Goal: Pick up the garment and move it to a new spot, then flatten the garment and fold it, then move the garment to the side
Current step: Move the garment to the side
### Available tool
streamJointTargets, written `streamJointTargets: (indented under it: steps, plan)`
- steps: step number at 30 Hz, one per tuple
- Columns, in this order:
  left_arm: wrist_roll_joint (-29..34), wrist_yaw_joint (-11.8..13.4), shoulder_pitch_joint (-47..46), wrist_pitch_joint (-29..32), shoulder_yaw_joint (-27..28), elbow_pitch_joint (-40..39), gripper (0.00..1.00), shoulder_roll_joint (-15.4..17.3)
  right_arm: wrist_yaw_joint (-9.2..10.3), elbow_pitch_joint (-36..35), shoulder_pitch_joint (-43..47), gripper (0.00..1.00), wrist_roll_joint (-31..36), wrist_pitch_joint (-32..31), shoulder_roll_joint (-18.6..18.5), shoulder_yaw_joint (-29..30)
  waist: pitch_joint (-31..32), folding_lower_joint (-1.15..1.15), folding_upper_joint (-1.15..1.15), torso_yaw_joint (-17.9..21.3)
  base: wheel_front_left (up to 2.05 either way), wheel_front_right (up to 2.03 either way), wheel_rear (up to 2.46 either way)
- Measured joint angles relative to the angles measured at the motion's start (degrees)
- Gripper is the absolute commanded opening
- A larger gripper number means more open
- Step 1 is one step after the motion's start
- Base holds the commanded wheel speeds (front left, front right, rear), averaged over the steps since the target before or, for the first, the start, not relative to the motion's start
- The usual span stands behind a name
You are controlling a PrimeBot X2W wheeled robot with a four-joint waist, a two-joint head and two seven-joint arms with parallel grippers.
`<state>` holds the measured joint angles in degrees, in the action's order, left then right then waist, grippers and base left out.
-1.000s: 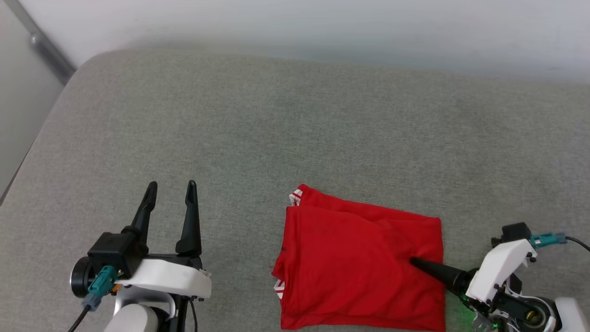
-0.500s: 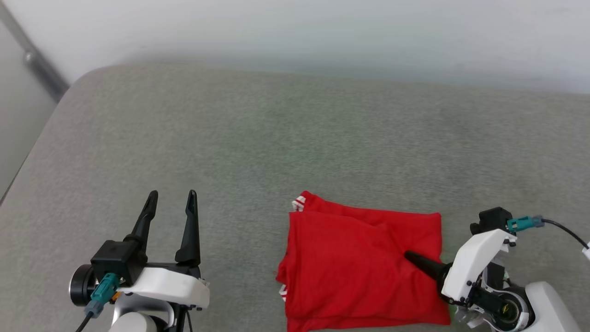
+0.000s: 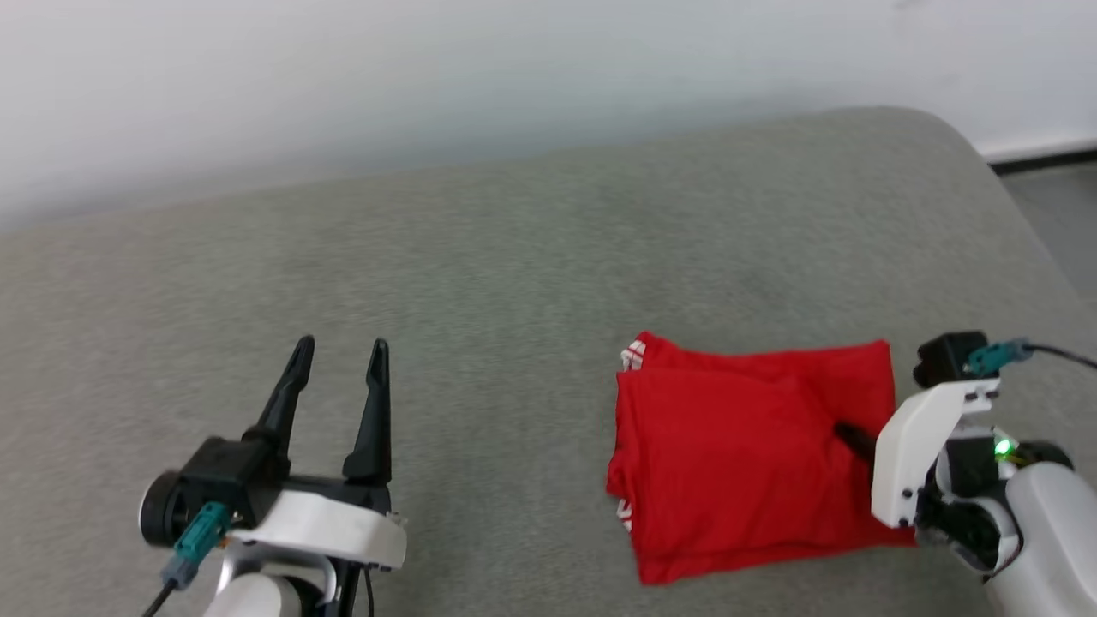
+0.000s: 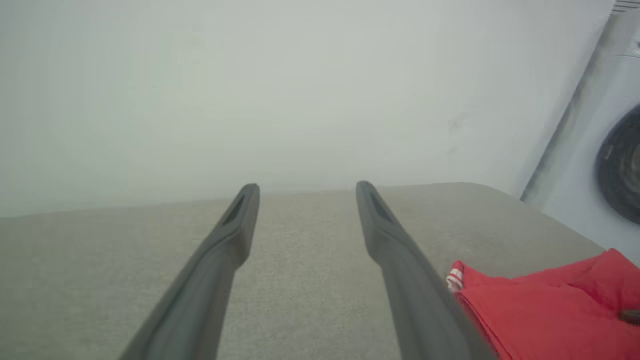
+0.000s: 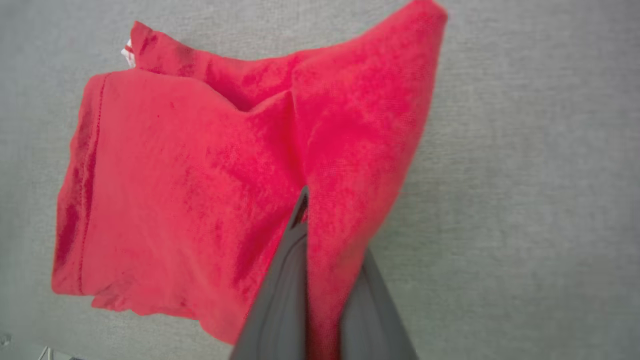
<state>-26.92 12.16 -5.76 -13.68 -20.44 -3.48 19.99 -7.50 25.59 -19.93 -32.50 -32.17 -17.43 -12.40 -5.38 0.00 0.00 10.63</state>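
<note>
In the head view, the folded garment (image 3: pixel 737 463) is lying right of centre on the grey cushion (image 3: pixel 514 257), with the right gripper (image 3: pixel 853 439) biting its right edge. In the left wrist view, the left gripper (image 4: pixel 307 186) is hanging empty with its jaws spread. In the right wrist view, the jaws are clenching a ridge of the cloth. It is looking soft, light and prone to unfolding, so pinching all layers at the edge seems wisest.

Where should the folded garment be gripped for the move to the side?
Probably the garment's right edge, coming from the robot's right, low along the cushion. It lies folded flat with its layers stacked there, while loose striped trim pokes out on the left. The right gripper is shut on that edge.
</note>
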Motion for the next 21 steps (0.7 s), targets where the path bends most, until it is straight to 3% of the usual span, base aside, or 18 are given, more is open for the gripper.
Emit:
streamJointTargets:
  steps: [8,15,21]
  plan:
    - [3.4,-1.6,-9.1,3.6,-1.2,-5.8,1.00,3.0,-0.01,5.6,-11.5,0.00,5.9,7.1,-3.5,3.3,-9.2,0.00,0.00,6.6,0.00,0.00,0.00]
    - [5.9,-3.6,-17.1,7.1,-2.1,-9.8,1.00,5.2,-0.01,12.2,-20.8,0.00,13.6,14.3,-6.2,12.7,-21.2,0.01,0.00,8.5,0.00,0.00,0.00]
    - [7.6,-4.7,-21.5,9.7,-2.4,-11.9,1.00,7.2,-0.01,16.7,-26.5,0.00,21.1,23.1,-5.6,22.4,-29.9,0.01,0.00,9.3,0.00,0.00,0.00]
